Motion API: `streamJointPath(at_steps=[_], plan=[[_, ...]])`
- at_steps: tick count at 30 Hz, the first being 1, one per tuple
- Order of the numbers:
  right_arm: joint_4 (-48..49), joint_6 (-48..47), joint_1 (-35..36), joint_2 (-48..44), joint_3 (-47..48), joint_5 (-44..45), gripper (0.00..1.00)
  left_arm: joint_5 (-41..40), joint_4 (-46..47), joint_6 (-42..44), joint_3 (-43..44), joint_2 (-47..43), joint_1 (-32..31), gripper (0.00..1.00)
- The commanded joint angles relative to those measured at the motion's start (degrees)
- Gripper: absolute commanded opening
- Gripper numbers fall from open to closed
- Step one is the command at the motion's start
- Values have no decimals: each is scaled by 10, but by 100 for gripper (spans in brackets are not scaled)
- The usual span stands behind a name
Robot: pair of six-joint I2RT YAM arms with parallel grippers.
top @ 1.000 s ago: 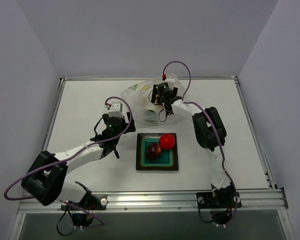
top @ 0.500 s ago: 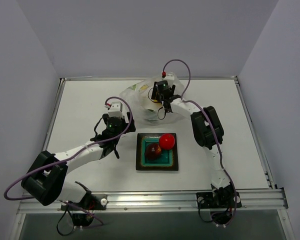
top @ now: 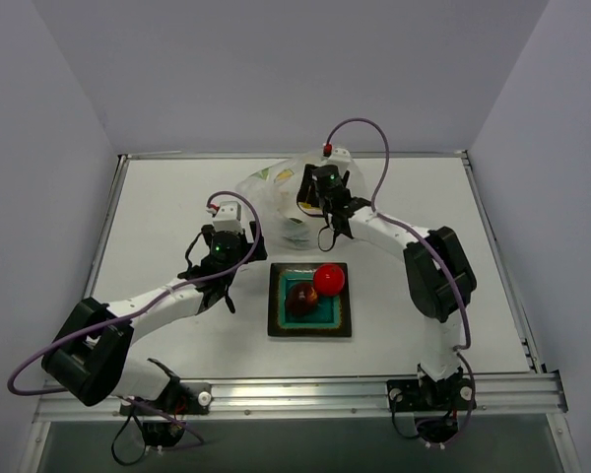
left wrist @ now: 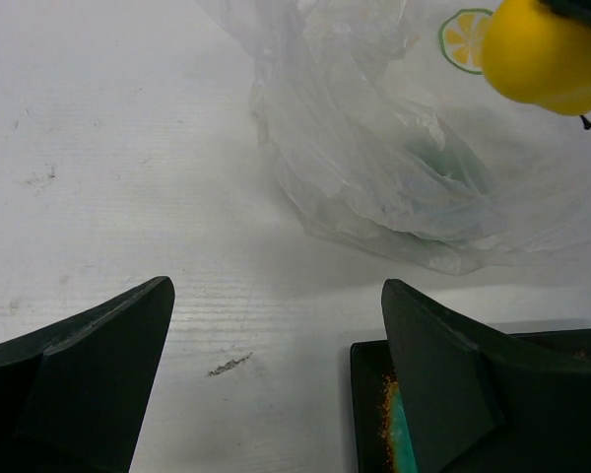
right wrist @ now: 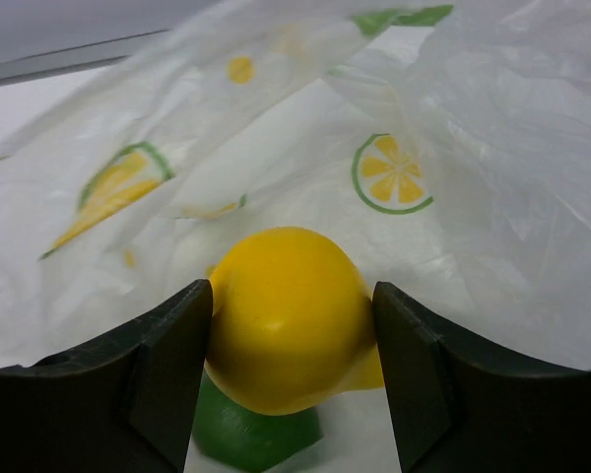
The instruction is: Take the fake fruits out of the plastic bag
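Observation:
The plastic bag lies crumpled at the back of the table, white with lemon prints. My right gripper is raised above it and is shut on the yellow fruit, which also shows in the left wrist view. The green fruit lies beneath it inside the bag. The bright red fruit and the dark red fruit sit on the square teal plate. My left gripper is open and empty, low over the table left of the plate, facing the bag.
The table has a raised metal rim on all sides. Grey walls stand close on the left, back and right. My left arm lies across the near-left part of the table.
My right arm's elbow has swung out to the right and nearer, while its gripper has lifted the yellow fruit out of the bag. The left arm has not moved.

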Motion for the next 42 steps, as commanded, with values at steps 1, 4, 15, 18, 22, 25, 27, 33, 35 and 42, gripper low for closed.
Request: streamJointPath(at_steps=[1,4,15,18,22,25,27,33,35,42], plan=[[35,0,27,-78,-34,13,45,-14,10,14,15,-17,-2,85],[34,-4,41,-117,-72,21,45,-17,10,14,13,-23,-1,85],[-34,-64,170,-270,-198,-2,46,-51,-8,-8,5,-57,-1,85],[-45,-94,183,-271,-223,-30,47,-63,-13,-18,1,-66,-1,85],[-47,-138,190,-249,-224,-85,47,-75,-11,-20,-6,-75,0,85],[-47,-180,195,-219,-208,-105,48,-80,-5,-18,-13,-83,0,85],[-48,-203,195,-198,-197,-111,48,-82,-5,-17,-14,-87,0,85],[-54,-220,197,-168,-190,-177,49,-86,-17,-19,-7,-81,0,85],[-54,-219,199,-164,-195,-172,50,-84,-16,-21,-7,-78,1,85],[-58,-217,198,-189,-209,-149,89,-81,-12,-22,-8,-76,2,85]])
